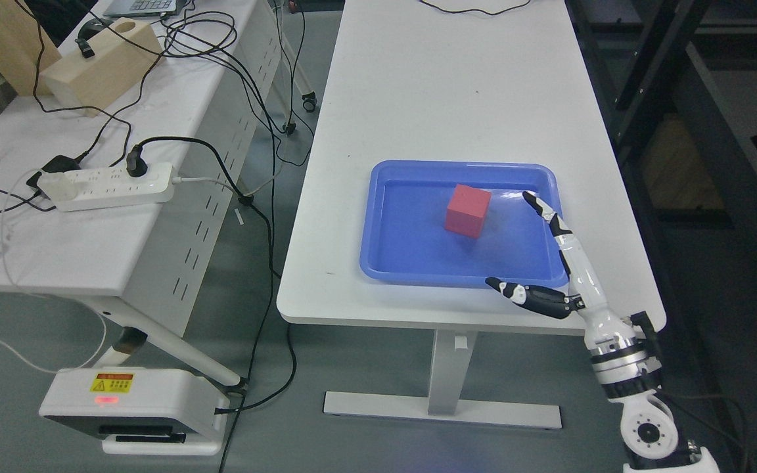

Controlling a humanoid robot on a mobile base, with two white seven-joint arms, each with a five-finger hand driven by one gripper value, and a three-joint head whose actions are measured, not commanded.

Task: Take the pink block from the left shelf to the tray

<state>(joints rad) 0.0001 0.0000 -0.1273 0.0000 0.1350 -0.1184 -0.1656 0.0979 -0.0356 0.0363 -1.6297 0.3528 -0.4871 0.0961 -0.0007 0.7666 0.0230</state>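
the pink block (467, 210) is sitting inside the blue tray (391, 263), a little right of the tray's middle, resting flat on the tray floor and touching nothing else. the right robot hand (549, 263) is reaching in from the lower right corner, its arm rising at about eleven o'clock over the tray's near right corner. it is spread wide and holding nothing: the long fingers (543, 209) are pointing toward eleven o'clock over the tray's right side, the thumb is sticking out toward nine o'clock across the near rim. the block is lying at about ten o'clock from the hand, near but apart. the tray is resting on the white surface (444, 85). a power strip (112, 186) is lying on the side surface at nine o'clock.
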